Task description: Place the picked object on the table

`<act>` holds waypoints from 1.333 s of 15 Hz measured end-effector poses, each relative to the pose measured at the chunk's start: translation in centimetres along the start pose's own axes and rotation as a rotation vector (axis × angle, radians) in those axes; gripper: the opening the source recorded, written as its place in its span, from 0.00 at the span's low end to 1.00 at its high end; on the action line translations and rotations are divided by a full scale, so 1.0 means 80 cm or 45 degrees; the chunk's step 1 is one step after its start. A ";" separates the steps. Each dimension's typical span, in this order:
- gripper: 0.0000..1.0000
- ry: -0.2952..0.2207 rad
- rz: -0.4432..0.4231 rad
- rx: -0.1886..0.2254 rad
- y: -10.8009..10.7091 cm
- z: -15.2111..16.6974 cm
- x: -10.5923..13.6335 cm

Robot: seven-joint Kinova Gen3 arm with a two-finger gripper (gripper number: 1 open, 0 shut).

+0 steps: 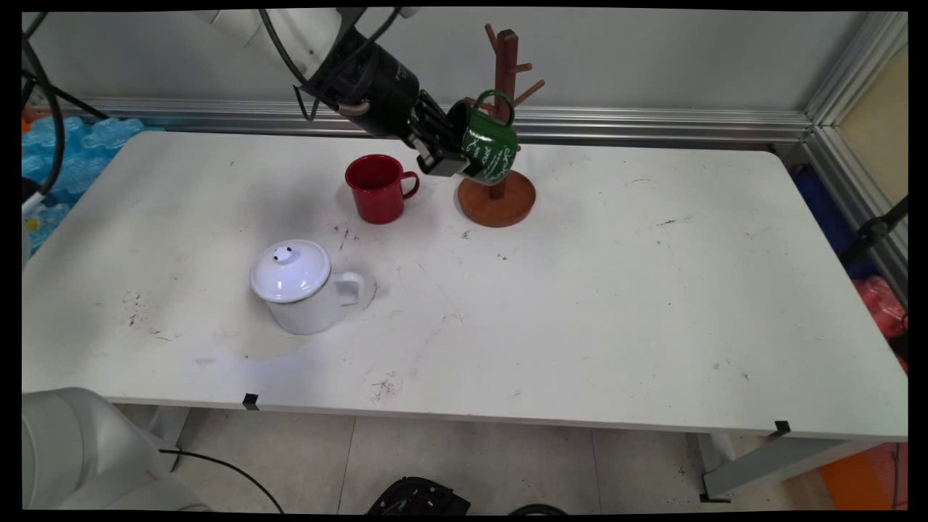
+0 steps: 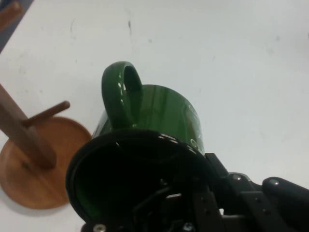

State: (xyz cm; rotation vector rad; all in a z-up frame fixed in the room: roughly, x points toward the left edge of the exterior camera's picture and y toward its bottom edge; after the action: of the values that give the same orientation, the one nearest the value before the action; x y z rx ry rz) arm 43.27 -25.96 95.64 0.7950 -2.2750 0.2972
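The black two-finger tool (image 1: pixel 444 154) was seen clamped on the rim of the green enamel mug w/ white lettering (image 1: pixel 491 145), one finger inside. The mug was held tipped, off the white desk (image 1: pixel 580 304), handle up, just beside the brown wooden mug tree (image 1: pixel 505 130) & above its round base. A red enamel mug (image 1: pixel 377 188) stood nearby; a white lidded enamel pot (image 1: pixel 301 286) stood further fwd.

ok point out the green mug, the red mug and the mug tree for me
green mug (image 1: pixel 493 148), main view, on its side wall with the white lettering
red mug (image 1: pixel 375 190), main view, on the front of its body
mug tree (image 1: pixel 496 203), main view, on its round wooden base
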 end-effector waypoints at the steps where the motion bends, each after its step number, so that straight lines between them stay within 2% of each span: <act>1: 0.00 -0.028 0.021 0.003 -0.001 0.002 0.001; 12: 0.00 -0.295 0.238 0.035 -0.003 0.024 0.009; 20: 0.00 -0.467 0.275 0.069 -0.003 0.050 0.004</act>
State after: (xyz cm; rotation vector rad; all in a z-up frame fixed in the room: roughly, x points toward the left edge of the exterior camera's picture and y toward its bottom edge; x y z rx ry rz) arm 41.08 -27.95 92.96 0.6738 -2.7163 0.3351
